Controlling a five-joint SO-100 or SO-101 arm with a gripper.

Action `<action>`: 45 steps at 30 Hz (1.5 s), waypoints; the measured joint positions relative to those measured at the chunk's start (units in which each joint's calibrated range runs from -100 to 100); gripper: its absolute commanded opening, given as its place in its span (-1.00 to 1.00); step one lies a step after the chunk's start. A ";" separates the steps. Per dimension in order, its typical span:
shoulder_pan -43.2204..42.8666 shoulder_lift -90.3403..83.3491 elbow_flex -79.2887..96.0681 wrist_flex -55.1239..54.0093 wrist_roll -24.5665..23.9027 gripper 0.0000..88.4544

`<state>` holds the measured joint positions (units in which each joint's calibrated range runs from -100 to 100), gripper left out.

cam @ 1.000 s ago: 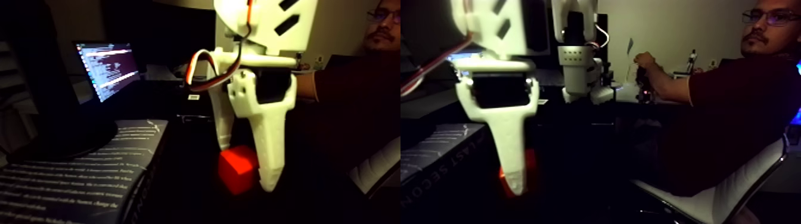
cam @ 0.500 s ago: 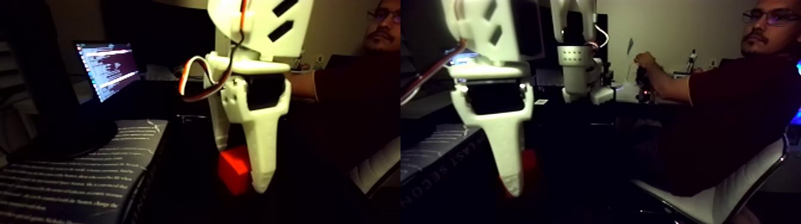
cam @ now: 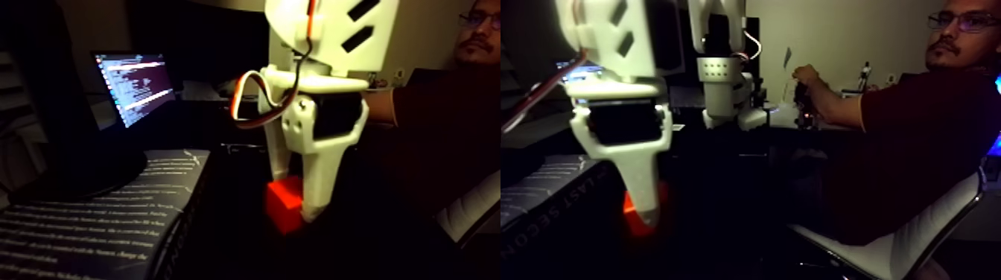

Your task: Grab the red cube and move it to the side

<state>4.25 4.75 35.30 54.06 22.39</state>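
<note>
**benchbot:** Down at the bottom of the left half of the fixed view, the red cube (cam: 284,206) sits between the two white fingers of the gripper (cam: 294,201). The thick finger (cam: 322,175) covers the cube's right side, the thin one (cam: 276,160) comes down behind its top left corner. I read that as jaws clamped on the cube, though the contact faces themselves are hidden

**solderfan:** why's it coming in so steep?

**benchbot:** my guess, a straight-down approach lets the fingers straddle the cube from both sides without shoving it along the dark table. The orange and white cable (cam: 249,100) loops out to the left of the wrist, clear of the fingers

**solderfan:** is the cube off the table or not?

**benchbot:** can't tell, it's too dark under it to see a gap or a shadow. In the right half you mostly see the thick finger with a red edge peeking out either side of its tip

**solderfan:** anything in the way for the sideways move?

**benchbot:** a book (cam: 112,216) with white print lies just to the left of the cube, and a laptop (cam: 134,86) is further back. A person (cam: 894,134) sits at the right with a hand on a second arm (cam: 722,82), probably steering. I'd carry it away from the book
</note>
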 measured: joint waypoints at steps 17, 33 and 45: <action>-0.46 0.00 -0.09 0.08 0.10 -0.67; -0.46 0.00 -0.09 0.82 0.21 -0.67; -0.23 -6.90 -2.72 9.55 1.05 -0.67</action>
<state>4.02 -2.15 32.58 63.61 23.44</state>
